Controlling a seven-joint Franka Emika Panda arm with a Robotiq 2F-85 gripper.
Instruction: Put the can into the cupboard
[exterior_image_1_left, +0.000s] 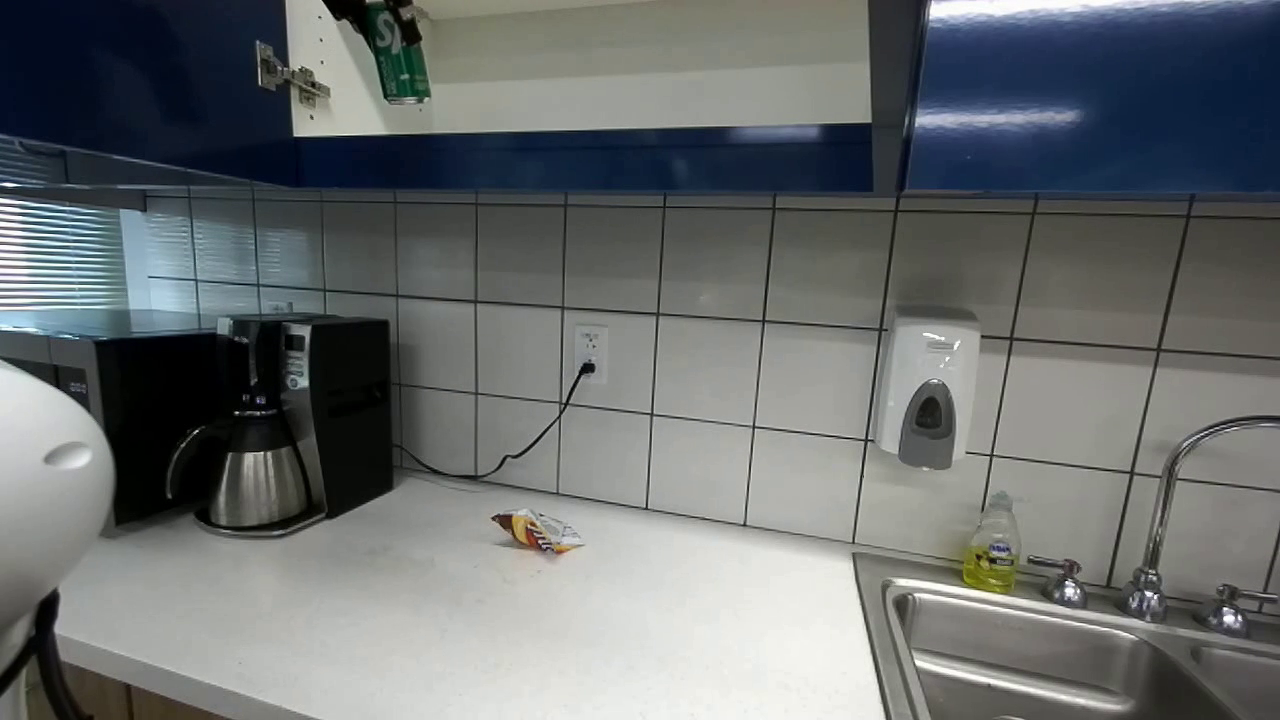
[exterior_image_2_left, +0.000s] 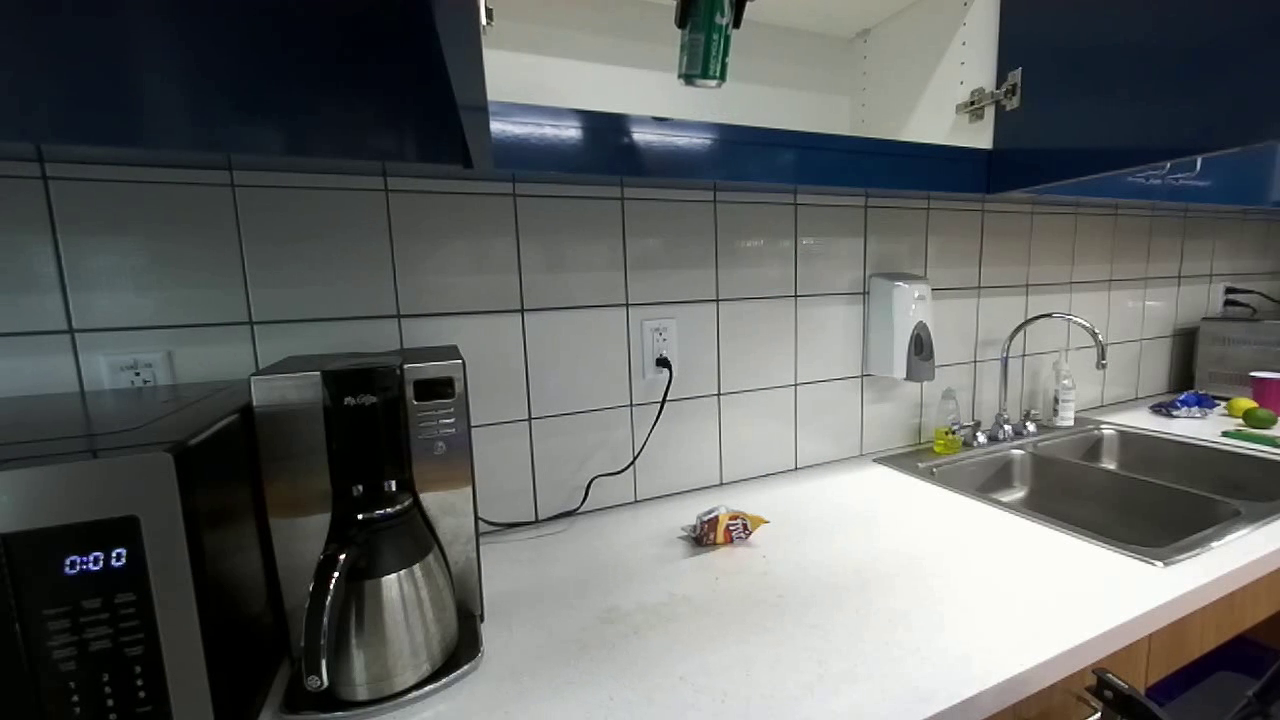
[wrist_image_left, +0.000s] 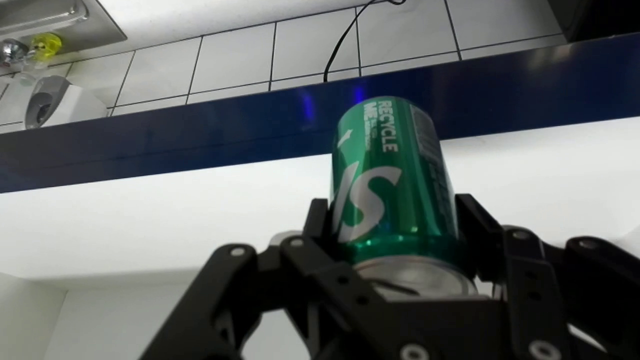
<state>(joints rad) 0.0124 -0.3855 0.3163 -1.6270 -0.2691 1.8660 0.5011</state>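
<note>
The green can (exterior_image_1_left: 402, 75) with white marks hangs at the opening of the cupboard (exterior_image_1_left: 600, 158) in both exterior views, and the can (exterior_image_2_left: 706, 50) shows above the blue bottom edge of the cupboard (exterior_image_2_left: 740, 145). It is close to upright, slightly tilted in an exterior view. In the wrist view my gripper (wrist_image_left: 390, 200) is shut on the can (wrist_image_left: 390, 165), one finger on each side near its silvery top. The can overlaps the cupboard's blue edge and white floor there; how deep inside it is, I cannot tell. Most of the gripper is out of frame in both exterior views.
An open blue door with a hinge (exterior_image_1_left: 292, 78) stands beside the opening, and another with a hinge (exterior_image_2_left: 990, 95) shows too. Below are a coffee maker (exterior_image_1_left: 350, 410), microwave (exterior_image_2_left: 90, 600), wrapper scrap (exterior_image_1_left: 538, 530), soap dispenser (exterior_image_1_left: 930, 390) and sink (exterior_image_1_left: 880, 640).
</note>
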